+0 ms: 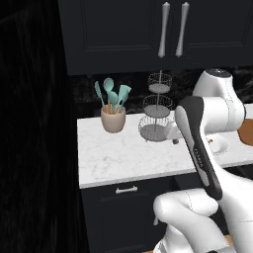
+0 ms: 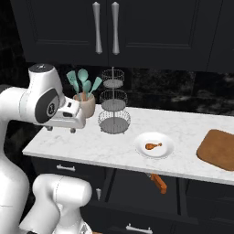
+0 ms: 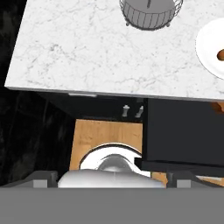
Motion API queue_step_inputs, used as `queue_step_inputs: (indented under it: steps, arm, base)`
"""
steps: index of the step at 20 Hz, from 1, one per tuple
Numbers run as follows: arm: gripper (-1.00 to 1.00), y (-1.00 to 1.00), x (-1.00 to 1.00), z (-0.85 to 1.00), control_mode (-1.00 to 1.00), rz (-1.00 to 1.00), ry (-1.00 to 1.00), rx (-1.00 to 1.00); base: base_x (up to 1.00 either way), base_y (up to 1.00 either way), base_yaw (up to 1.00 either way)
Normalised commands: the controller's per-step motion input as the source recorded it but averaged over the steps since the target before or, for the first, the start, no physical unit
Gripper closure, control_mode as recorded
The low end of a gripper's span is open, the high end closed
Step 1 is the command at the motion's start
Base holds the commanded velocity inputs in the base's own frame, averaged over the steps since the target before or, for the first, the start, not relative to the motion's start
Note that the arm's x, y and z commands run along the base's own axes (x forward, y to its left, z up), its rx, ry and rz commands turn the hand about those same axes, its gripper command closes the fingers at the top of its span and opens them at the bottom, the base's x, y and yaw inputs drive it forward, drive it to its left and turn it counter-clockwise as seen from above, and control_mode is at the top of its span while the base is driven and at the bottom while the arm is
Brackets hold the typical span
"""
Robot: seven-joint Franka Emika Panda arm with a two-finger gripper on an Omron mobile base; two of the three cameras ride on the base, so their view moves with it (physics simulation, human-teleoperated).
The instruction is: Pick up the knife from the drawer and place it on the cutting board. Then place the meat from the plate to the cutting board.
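While my claw (image 2: 73, 130) hangs above the left part of the worktop (image 2: 82, 146) with its jaws spread wide and nothing between them, the job has hardly begun.

Nearest to it stand things I have no business with: the cup of teal spatulas (image 2: 84, 93) just behind it, and the wire stand (image 2: 113, 105) a little to its right.

Further right on the marble sits the plate (image 2: 154, 145), and the meat (image 2: 153, 146) lies on it, untouched. Beyond the plate, well away from my claw at the far right end, lies the cutting board (image 2: 218, 148) — bare, as far as I can see.

Below the worktop edge, under the plate, the drawer (image 2: 141, 187) stands pulled out, a black cavity. An orange-brown handle pokes up at its back right; I take that for the knife (image 2: 158, 183), though the blade is hidden in the dark and I cannot be certain.

So, as I judge it, neither half is done: the knife is in the drawer, the meat on its plate. What is left is everything — reach down and right into the drawer, lift the knife, carry it to the board, then come back for the meat.
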Motion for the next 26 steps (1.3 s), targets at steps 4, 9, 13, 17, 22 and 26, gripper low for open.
queue_step_inputs:
  steps: [4, 9, 13, 17, 22, 26]
  arm:
    - [-1.0, 0.0, -0.49, 0.0, -1.0, 0.0, -0.05, 0.0]
    - [-1.0, -0.01, -0.25, 0.0, 1.0, 0.0, -0.01, 0.0]
    - [-1.0, 0.0, 0.0, 0.0, 1.0, 0.0, 0.0, 0.0]
    - [-1.0, 0.0, 0.0, 0.0, 1.0, 0.0, 0.0, 0.0]
    - [-1.0, 0.0, 0.0, 0.0, 1.0, 0.0, 0.0, 0.0]
    - [-1.0, 0.0, 0.0, 0.0, 1.0, 0.0, 0.0, 0.0]
  base:
    - [0.0, 0.0, 0.0]
    - [-0.5, -0.07, 0.0]
    - [-0.85, -0.46, 0.0]
    - [-0.53, -0.83, 0.0]
    - [-0.15, -0.99, 0.05]
    - [0.02, -1.0, 0.13]
